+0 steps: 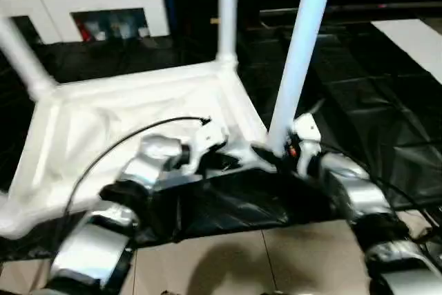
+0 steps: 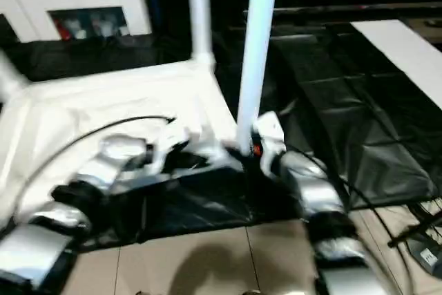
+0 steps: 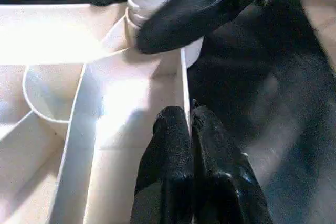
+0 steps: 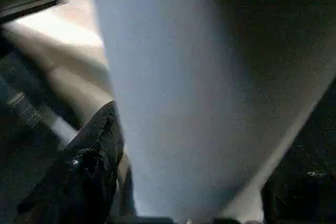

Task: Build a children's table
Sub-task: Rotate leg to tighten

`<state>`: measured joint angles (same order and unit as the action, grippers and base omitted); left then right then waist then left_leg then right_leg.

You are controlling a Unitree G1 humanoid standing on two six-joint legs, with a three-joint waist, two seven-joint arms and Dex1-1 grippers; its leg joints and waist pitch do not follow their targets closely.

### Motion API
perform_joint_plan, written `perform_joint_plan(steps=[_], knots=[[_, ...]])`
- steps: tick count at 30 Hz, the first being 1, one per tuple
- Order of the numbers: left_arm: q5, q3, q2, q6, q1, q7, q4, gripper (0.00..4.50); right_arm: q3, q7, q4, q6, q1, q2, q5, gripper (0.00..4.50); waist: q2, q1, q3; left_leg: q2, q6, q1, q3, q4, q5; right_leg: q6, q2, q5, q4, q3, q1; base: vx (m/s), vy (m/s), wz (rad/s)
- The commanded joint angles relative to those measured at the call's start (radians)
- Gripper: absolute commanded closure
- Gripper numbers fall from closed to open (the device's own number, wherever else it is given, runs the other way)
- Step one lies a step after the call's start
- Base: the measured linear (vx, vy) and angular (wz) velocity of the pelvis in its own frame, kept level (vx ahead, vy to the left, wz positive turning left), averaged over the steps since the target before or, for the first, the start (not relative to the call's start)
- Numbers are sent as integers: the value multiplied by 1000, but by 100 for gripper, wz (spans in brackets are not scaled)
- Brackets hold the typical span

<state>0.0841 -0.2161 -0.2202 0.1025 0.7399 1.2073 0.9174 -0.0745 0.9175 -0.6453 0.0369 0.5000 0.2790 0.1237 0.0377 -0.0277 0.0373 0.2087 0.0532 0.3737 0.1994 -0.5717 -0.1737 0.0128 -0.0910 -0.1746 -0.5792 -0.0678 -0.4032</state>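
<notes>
Black sheeting (image 1: 359, 108) covers tiled floor (image 1: 228, 260); white cabinet (image 1: 90, 1) behind.

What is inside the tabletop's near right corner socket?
A white tube leg stands upright in that corner of the upturned tabletop. The right end effector sits at its base, so the socket itself and how deep the leg sits are hidden.

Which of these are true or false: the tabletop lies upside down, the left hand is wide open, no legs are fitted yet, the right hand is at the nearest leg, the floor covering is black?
1. The tabletop lies underside up. True.
2. The left hand is wide open. False: its fingers are pressed together at the tabletop's rim.
3. No legs are fitted. False: legs stand in corner sockets, such as the far leg.
4. The right hand is at the base of the nearest leg. True.
5. The floor sheet is black. True.
</notes>
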Motion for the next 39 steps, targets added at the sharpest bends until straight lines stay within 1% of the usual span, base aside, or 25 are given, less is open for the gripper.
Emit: perform_joint_plan(steps=[1, 2, 4, 5, 7, 8, 11, 17, 19, 20, 23, 24, 25, 26, 27, 28, 29, 30, 31, 32, 33, 35, 36, 38, 39], knots=[[5, -37, 3, 24, -1, 63, -8, 450, -49, 104, 37, 20, -14, -2, 20, 108, -7, -2, -63, 24, -141, -14, -5, 47, -165, 285, -43, -32, 46, 31, 58, 0, 0, 0], [7, -45, -12, 33, 4, 100, 1, 450, -74, 176, 55, 27, -20, 23, 26, 108, -6, -7, -61, 27, -120, -17, -5, 51, -194, 280, -45, -84, 50, 32, 55, 0, 0, 0], [11, -52, -22, 42, 8, 121, 7, 450, -91, 221, 59, 36, -19, 34, 30, 108, -7, -9, -60, 28, -108, -18, -6, 53, -205, 275, -45, -106, 52, 33, 54, 0, 0, 0], [9, -56, -26, 44, 10, 140, 11, 450, -106, 255, 63, 38, -19, 42, 28, 133, -9, -8, -60, 28, -99, -18, -6, 54, -214, 273, -45, -119, 52, 33, 54, 0, 0, 0], [5, -62, -30, 47, 13, 172, 15, 450, -136, 312, 69, 42, -20, 53, 21, 141, -6, -10, -59, 29, -91, -19, -6, 55, -217, 274, -46, -122, 52, 34, 53, 0, 0, 0], [7, -67, -34, 51, 15, 186, 18, 450, -149, 330, 69, 39, -20, 56, 15, 141, -9, -10, -58, 27, -87, -18, -6, 55, -225, 271, -46, -139, 55, 34, 53, 0, 0, 0], [11, -74, -42, 65, 23, 215, 30, 450, -165, 365, 72, 40, -17, 53, 12, 173, -8, -11, -58, 26, -80, -17, -7, 56, -225, 265, -48, -157, 55, 35, 54, 0, 0, 0], [16, -80, -48, 80, 37, 242, 56, 450, -175, 401, 79, 54, -17, 44, 26, 188, -9, -13, -62, 26, -86, -17, -7, 53, -198, 273, -48, -116, 49, 34, 55, 0, 0, 0], [14, -77, -48, 79, 40, 245, 60, 450, -175, 402, 86, 58, -22, 43, 30, 189, -4, -14, -62, 26, -88, -17, -7, 53, -198, 276, -48, -111, 50, 34, 55, 0, 0, 0], [11, -73, -47, 76, 40, 245, 61, 450, -171, 395, 90, 62, -28, 40, 35, 189, -7, -14, -63, 25, -86, -17, -7, 53, -197, 276, -47, -107, 49, 33, 57, 0, 0, 0], [7, -64, -44, 71, 40, 228, 63, 450, -146, 356, 90, 61, -35, 28, 45, 189, -6, -14, -62, 26, -83, -18, -8, 53, -200, 277, -47, -110, 49, 33, 56, 0, 0, 0], [6, -57, -40, 67, 40, 211, 64, 450, -123, 317, 87, 64, -37, 15, 52, 189, -6, -14, -61, 26, -82, -17, -8, 54, -204, 277, -47, -116, 50, 33, 56, 0, 0, 0], [15, -47, -35, 50, 41, 141, 63, 450, -71, 187, 65, 64, -37, -17, 47, 189, -4, -13, -59, 26, -73, -17, -7, 56, -214, 270, -48, -136, 52, 34, 54, 0, 0, 0], [15, -47, -35, 50, 41, 141, 63, 450, -71, 187, 65, 64, -37, -17, 47, 189, -3, -12, -57, 26, -65, -18, -8, 58, -226, 266, -48, -156, 54, 34, 52, 0, 0, 0], [21, -41, -29, 37, 43, 99, 67, 450, -51, 127, 54, 59, -38, -33, 41, 189, -8, -8, -56, 25, -43, -20, -10, 60, -251, 251, -49, -213, 57, 34, 51, 0, 0, 0], [23, -30, -18, 17, 47, 45, 70, 450, -30, 41, 33, 49, -36, -52, 27, 189, -8, -6, -54, 24, -37, -21, -9, 61, -269, 244, -48, -248, 61, 34, 49, 0, 0, 0], [23, -24, -12, 4, 48, 17, 70, 450, -20, -10, 20, 44, -34, -63, 17, 190, -5, -2, -52, 24, -19, -24, -11, 63, -290, 229, -50, -300, 66, 36, 45, 0, 0, 0], [21, -15, 1, -19, 49, -25, 65, 450, -2, -93, 2, 36, -32, -86, 4, 190, -8, 3, -53, 22, -7, -24, -13, 64, -301, 213, -51, -333, 70, 37, 44, 0, 0, 0], [24, -8, 19, -44, 48, -83, 56, 450, 21, -218, -22, 49, -27, -118, -14, 190, -15, 4, -52, 21, -7, -24, -14, 64, -303, 207, -50, -347, 72, 36, 43, 0, 0, 0], [31, -4, 36, -64, 48, -143, 50, 450, 39, -326, -43, 64, -22, -145, -31, 190, -5, 7, -50, 21, 4, -24, -16, 67, -305, 199, -51, -367, 73, 38, 39, 0, 0, 0], [30, 1, 50, -82, 46, -168, 44, 450, 43, -362, -54, 57, -19, -162, -35, 190, -12, 15, -50, 19, 9, -20, -19, 69, -311, 185, -49, -382, 75, 35, 43, 0, 0, 0], [34, 6, 84, -119, 38, -230, 22, 450, 56, -469, -88, 55, -7, -206, -43, 190, -6, 22, -51, 18, 1, -24, -17, 66, -327, 190, -48, -360, 78, 37, 38, 0, 0, 0], [41, -1, 107, -135, 26, -254, 0, 450, 64, -537, -111, 54, 4, -236, -46, 190, -10, 26, -51, 18, -1, -22, -16, 67, -325, 193, -46, -347, 78, 38, 38, 0, 0, 0], [51, -14, 137, -154, 4, -277, -38, 450, 78, -626, -137, 53, 19, -278, -54, 190, -5, 29, -52, 18, -8, -20, -16, 66, -311, 199, -48, -324, 76, 38, 38, 0, 0, 0], [52, -18, 145, -159, -4, -280, -50, 450, 80, -644, -141, 51, 22, -288, -57, 190, -6, 33, -51, 18, -9, -18, -16, 67, -311, 199, -47, -322, 76, 37, 38, 0, 0, 0]])
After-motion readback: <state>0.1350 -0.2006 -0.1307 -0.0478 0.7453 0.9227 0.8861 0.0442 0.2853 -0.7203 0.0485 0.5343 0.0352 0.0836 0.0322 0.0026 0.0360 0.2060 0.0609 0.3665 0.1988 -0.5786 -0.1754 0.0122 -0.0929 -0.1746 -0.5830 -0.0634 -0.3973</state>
